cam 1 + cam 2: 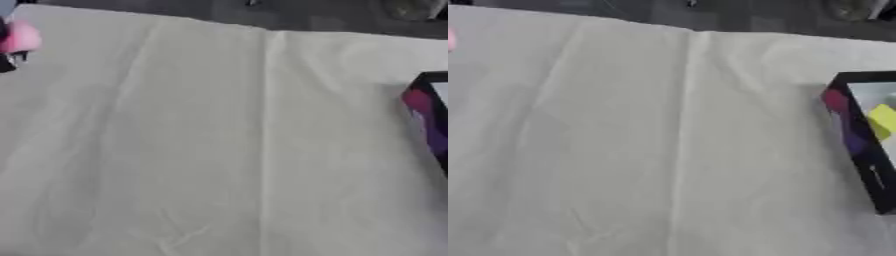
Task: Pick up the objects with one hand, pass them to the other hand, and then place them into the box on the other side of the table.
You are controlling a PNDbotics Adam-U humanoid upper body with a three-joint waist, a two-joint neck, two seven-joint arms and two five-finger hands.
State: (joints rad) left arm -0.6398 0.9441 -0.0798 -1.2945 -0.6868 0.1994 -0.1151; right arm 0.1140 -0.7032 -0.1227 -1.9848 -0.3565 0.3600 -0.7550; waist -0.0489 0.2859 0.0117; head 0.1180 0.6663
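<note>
Left eye view shows a pink object [19, 37] at the desk's [219, 150] far left edge, with something dark just beside it that may be the left hand; its fingers cannot be told. Box [859, 145], holding something yellow [883, 120], sits at the right edge, well apart. Right hand is out of view.

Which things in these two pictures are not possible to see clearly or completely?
- Box: cut off by the right edge in both views, so most of its inside is out of sight.
- Yellow thing inside the box: right eye view only, cut by the edge; its kind is unclear.
- Pink thing at the upper left: blurred, cut by the left edge; the dark shape beside it may be the left hand, its fingers out of view.
- Right robot hand: not visible.
</note>
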